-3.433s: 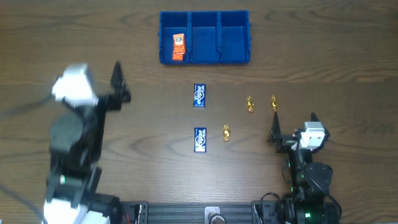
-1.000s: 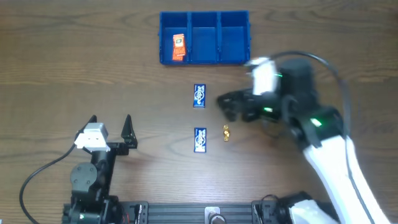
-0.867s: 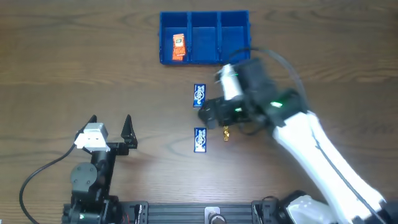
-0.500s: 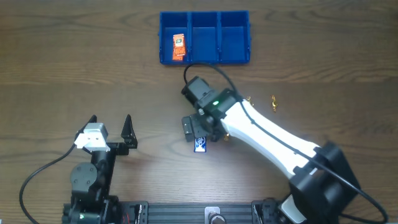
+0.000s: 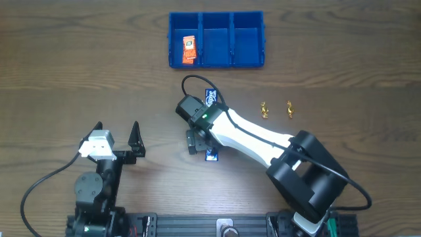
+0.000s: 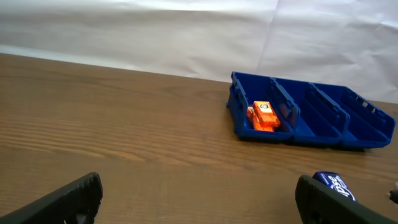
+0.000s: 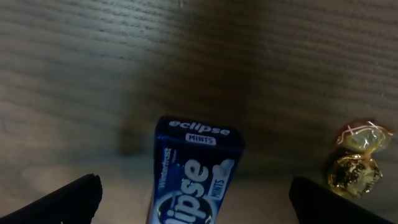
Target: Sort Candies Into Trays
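The blue three-compartment tray (image 5: 216,62) stands at the far middle, with an orange candy (image 5: 189,49) in its left compartment. My right gripper (image 5: 200,143) has come across the middle and hangs open just above the nearer blue mint pack (image 5: 212,155). That mint pack (image 7: 193,177) lies between its fingers, untouched, and a gold candy (image 7: 359,158) sits beside it. The arm partly covers a second mint pack (image 5: 210,96). Two gold candies (image 5: 264,110) (image 5: 289,108) lie to the right. My left gripper (image 5: 117,133) rests open and empty near its base. It faces the tray (image 6: 311,121) and the orange candy (image 6: 264,116).
The wooden table is bare on the left and at the far right. The right arm's white link (image 5: 256,135) runs diagonally over the middle of the table. A mint pack's end (image 6: 333,183) lies well away from my left gripper's finger.
The right arm swung from the right side across to the middle and came down over the nearer mint pack. The left arm pulled back to its base early on and has kept still since.
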